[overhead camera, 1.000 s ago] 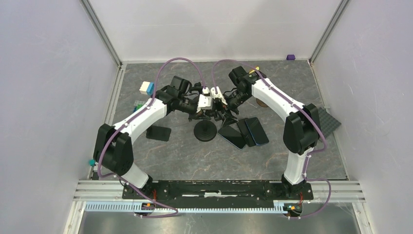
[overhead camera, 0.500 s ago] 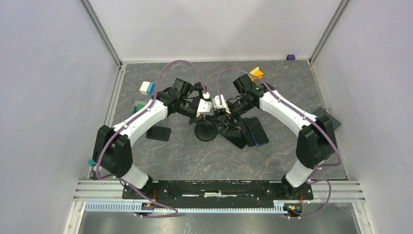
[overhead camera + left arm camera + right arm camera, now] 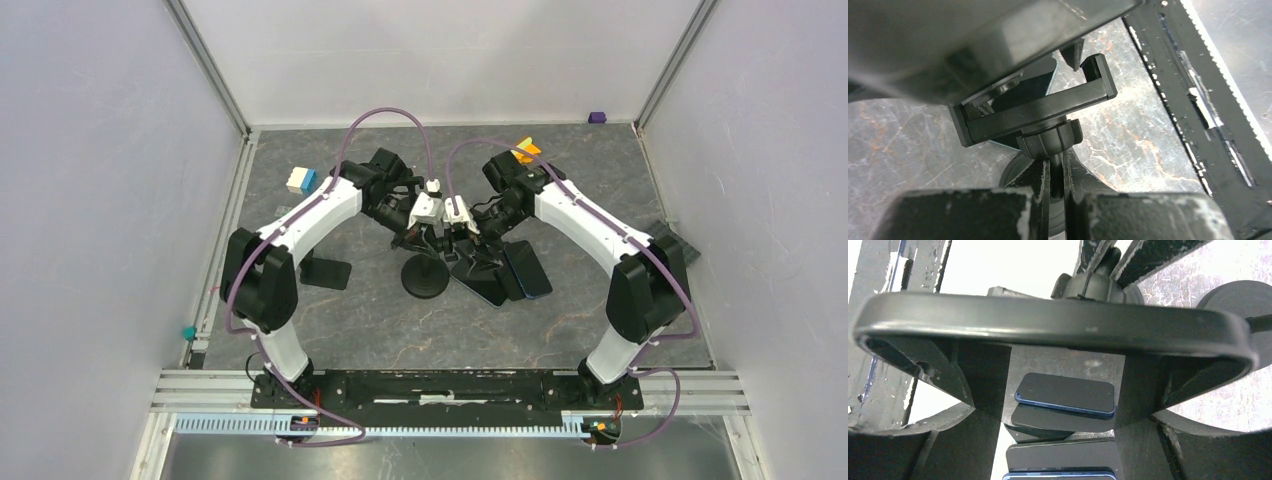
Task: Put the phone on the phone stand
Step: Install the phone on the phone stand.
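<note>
While the thin stem of the black plastic phone stand (image 3: 1038,112) is clamped between the scuffed, closed fingers of the left gripper (image 3: 1057,172), a smooth dark-grey phone with rounded corners (image 3: 1048,322) is gripped across its width by the right gripper (image 3: 1062,347), right at the stand's cradle. Compared with a second ago, the left elbow is found nearer the stand and the right elbow farther from it.

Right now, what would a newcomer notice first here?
Both arms meet mid-table over the black phone stand: the left jaws are shut on its stem, and the right jaws hold a phone up at its cradle. Just right of the stand lies a pile of other phones, with a lone phone on the left.
</note>
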Available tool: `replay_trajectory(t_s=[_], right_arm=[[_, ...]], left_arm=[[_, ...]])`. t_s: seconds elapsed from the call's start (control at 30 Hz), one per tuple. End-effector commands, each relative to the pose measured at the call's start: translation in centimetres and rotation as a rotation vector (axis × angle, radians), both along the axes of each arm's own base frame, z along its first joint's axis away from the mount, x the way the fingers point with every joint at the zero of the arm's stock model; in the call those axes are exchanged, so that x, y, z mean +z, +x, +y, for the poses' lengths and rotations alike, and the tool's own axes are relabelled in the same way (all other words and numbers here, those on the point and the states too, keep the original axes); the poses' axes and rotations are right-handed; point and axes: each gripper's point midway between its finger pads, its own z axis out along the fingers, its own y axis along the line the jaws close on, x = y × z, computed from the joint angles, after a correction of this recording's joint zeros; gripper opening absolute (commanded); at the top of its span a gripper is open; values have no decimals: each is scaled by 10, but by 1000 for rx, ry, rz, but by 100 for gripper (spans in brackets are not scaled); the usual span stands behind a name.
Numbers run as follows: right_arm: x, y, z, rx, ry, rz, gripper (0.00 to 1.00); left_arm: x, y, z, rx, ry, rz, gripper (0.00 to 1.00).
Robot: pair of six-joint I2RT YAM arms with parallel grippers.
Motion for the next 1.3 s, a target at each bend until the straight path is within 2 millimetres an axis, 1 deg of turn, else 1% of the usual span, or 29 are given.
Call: replay_trajectory(t_s=[0.0, 0.1, 0.2, 0.27, 0.33, 0.37, 0.5, 0.63, 0.73, 0.77, 0.83, 0.87, 0.97, 1.0, 1.03, 1.07, 1.1, 1.13, 1.17, 1.27], right_arm=[[45, 24, 15, 11, 127, -167, 0], [49, 26, 10, -42, 120, -179, 0], [56, 31, 2, -106, 123, -209, 0], [60, 32, -3, -145, 130, -216, 0], [60, 32, -6, -179, 138, -218, 0], [59, 32, -6, -196, 142, -214, 0], [53, 31, -8, -235, 150, -204, 0], [45, 27, -9, -248, 154, -182, 0], [40, 23, -9, -256, 159, -167, 0], [38, 23, -9, -257, 161, -166, 0], [35, 21, -9, -260, 162, -158, 0], [33, 19, -9, -261, 163, -153, 0], [32, 18, -10, -268, 173, -152, 0], [32, 17, -9, -269, 177, -149, 0], [33, 17, -8, -273, 184, -146, 0], [34, 18, -7, -281, 194, -145, 0], [35, 18, -6, -288, 206, -140, 0], [36, 18, -5, -301, 220, -137, 0], [40, 20, -3, -320, 238, -133, 0], [53, 28, 1, -381, 293, -137, 0]], left_arm=[[-1, -41, 9, -67, 43, 221, 2], [2, -38, 15, -75, 35, 225, 2], [4, -41, 22, -95, 31, 233, 2], [4, -45, 25, -111, 34, 239, 4], [3, -47, 27, -120, 37, 237, 10], [2, -47, 28, -122, 42, 232, 15], [-3, -41, 31, -97, 70, 206, 27], [-9, -32, 32, -51, 97, 157, 43], [-9, -23, 33, -4, 125, 118, 66], [-9, -21, 34, 13, 135, 112, 76], [-5, -16, 36, 42, 144, 80, 89], [-1, -14, 37, 65, 148, 65, 98], [11, -6, 41, 169, 155, 4, 100], [13, -2, 41, 230, 150, -8, 100], [22, 1, 43, 305, 137, -24, 100], [24, 6, 44, 374, 128, -52, 100], [30, 8, 47, 432, 114, -89, 100], [36, 6, 51, 469, 102, -134, 100], [38, 6, 54, 512, 104, -179, 100], [50, -6, 57, 570, 82, -308, 100]])
